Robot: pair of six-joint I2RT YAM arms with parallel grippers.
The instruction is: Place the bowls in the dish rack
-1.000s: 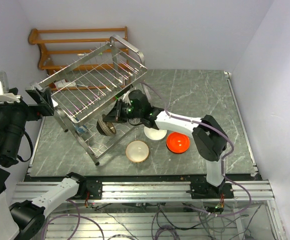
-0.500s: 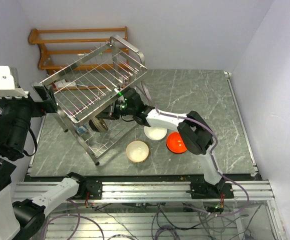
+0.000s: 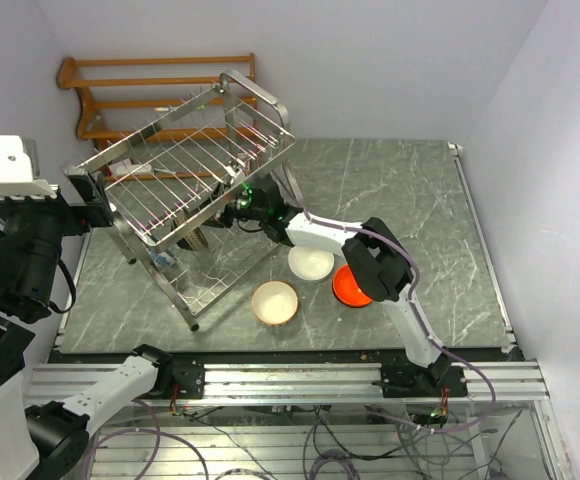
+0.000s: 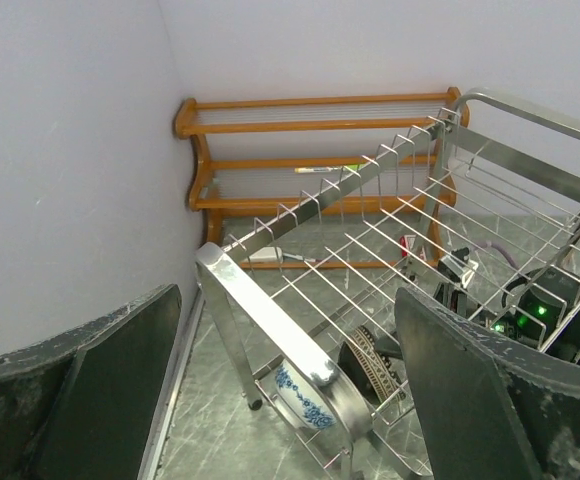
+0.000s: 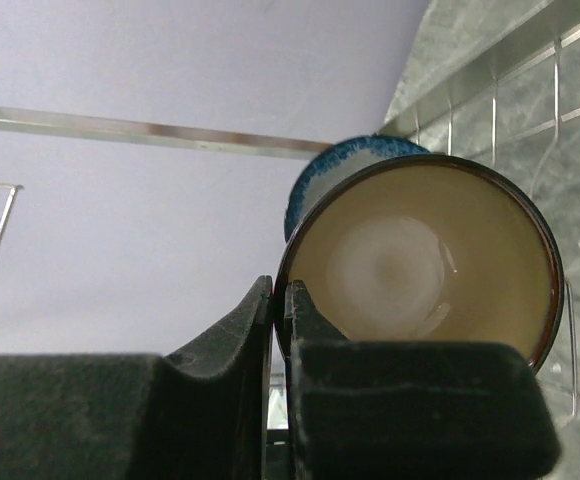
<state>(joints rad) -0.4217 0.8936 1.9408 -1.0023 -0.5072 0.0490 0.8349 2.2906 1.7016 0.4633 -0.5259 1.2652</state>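
Observation:
The silver wire dish rack (image 3: 185, 180) stands at the back left, and its frame tube also shows in the left wrist view (image 4: 260, 310). A blue-and-white bowl (image 3: 163, 259) stands on edge in its lower tier, also seen in the left wrist view (image 4: 305, 398). My right gripper (image 3: 222, 217) reaches under the upper tier, shut on the rim of a dark brown bowl with a tan inside (image 5: 420, 260), held on edge next to the blue-and-white bowl (image 5: 330, 172). My left gripper (image 4: 288, 300) is open, its fingers above and short of the rack's end. A tan bowl (image 3: 275, 300), a white bowl (image 3: 311, 263) and an orange-red bowl (image 3: 355, 286) sit on the table.
A brown wooden slatted rack (image 3: 160, 95) stands against the back wall behind the silver rack. The marble table top (image 3: 410, 190) extends to the right. The right arm's links (image 3: 380, 260) hang over the white and orange-red bowls.
My right gripper has carried the dark brown bowl up and left, deeper under the rack's upper tier toward the blue-and-white bowl. The left arm shifted slightly at the rack's end.

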